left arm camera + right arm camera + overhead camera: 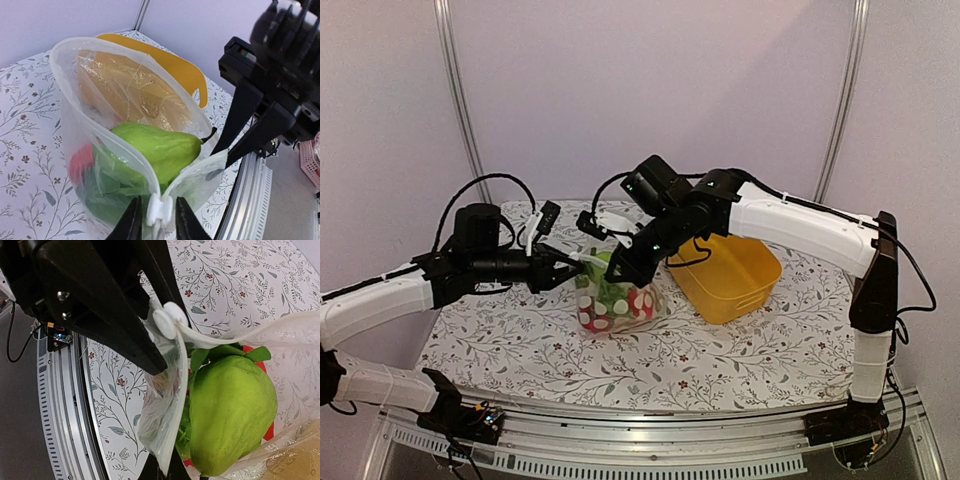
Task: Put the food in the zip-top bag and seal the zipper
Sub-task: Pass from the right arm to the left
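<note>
Okay, your open bag (127, 97) holds green fruit (160, 147), red bits (81, 162); right gripper (221, 156) pinches rim, left gripper (156, 222) at slider (159, 207), grip unclear.

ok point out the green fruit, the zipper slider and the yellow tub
green fruit (160, 147), left wrist view, middle of its skin
zipper slider (159, 210), left wrist view, its white body
yellow tub (720, 298), top view, near wall

It was a robot lab, or a test booth inside one. A left arm (380, 305) and a right arm (800, 225) were bolted to an aluminium rail (650, 458), with cables (485, 182) looping free and a bare circuit board (485, 415) by one base. Plain pale panels (650, 90) on metal poles (460, 100) closed it in. The flowered cloth (720, 350) and toy food (610, 290) in a bag (642, 303) looked staged.
</note>
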Controlling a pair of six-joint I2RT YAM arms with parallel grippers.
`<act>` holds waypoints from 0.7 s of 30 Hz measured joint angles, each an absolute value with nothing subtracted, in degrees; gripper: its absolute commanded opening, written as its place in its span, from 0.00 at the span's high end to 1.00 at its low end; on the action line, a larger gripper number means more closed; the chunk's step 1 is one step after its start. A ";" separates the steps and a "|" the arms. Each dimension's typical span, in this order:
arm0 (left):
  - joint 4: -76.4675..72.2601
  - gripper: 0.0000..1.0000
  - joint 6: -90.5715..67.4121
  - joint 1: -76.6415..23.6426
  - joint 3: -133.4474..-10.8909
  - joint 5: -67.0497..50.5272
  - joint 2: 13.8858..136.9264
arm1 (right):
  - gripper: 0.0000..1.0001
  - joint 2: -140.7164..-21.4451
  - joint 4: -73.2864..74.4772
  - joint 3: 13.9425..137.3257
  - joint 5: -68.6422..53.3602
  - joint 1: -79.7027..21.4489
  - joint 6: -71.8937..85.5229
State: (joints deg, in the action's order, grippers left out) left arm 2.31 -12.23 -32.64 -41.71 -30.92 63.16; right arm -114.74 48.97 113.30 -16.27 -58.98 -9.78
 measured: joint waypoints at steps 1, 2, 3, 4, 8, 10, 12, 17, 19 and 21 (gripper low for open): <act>1.69 0.88 -11.75 -32.64 -41.54 -30.65 63.79 | 0.93 -114.74 49.08 113.30 -16.29 -58.98 -9.78; 1.06 0.92 -11.62 -32.67 -41.41 -30.48 64.18 | 0.84 -114.74 49.10 113.30 -16.32 -58.98 -9.78; 0.62 0.94 -11.62 -32.69 -41.39 -30.35 64.45 | 0.75 -114.74 49.15 113.30 -16.38 -58.98 -9.93; 0.10 0.96 -11.49 -32.71 -41.39 -30.26 64.69 | 0.69 -114.74 49.21 113.30 -16.45 -58.98 -9.65; -0.99 1.00 -10.59 -32.80 -41.54 -29.54 64.99 | 0.55 -114.74 49.28 113.30 -16.03 -58.98 -9.41; -0.91 1.00 -10.22 -32.93 -42.00 -28.99 64.84 | 0.55 -114.74 49.28 113.30 -15.31 -58.98 -9.76; -0.30 1.00 -9.34 -33.06 -42.74 -28.67 64.36 | 0.56 -114.74 49.25 113.30 -14.90 -58.98 -9.91; 4.51 1.00 -6.17 -33.65 -46.48 -29.74 63.33 | 0.53 -115.63 49.76 116.18 -14.48 -58.98 -9.82; 7.40 1.00 -4.43 -34.52 -48.38 -30.26 63.37 | 0.53 -116.49 49.71 118.98 -14.24 -58.98 -9.82; 9.72 1.00 -2.81 -35.48 -49.63 -30.61 63.40 | 0.54 -117.21 49.54 121.30 -14.06 -58.98 -9.85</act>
State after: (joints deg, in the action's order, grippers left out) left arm 9.72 -2.81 -35.48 -49.63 -30.61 63.40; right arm -117.21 49.54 121.30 -14.06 -58.98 -9.85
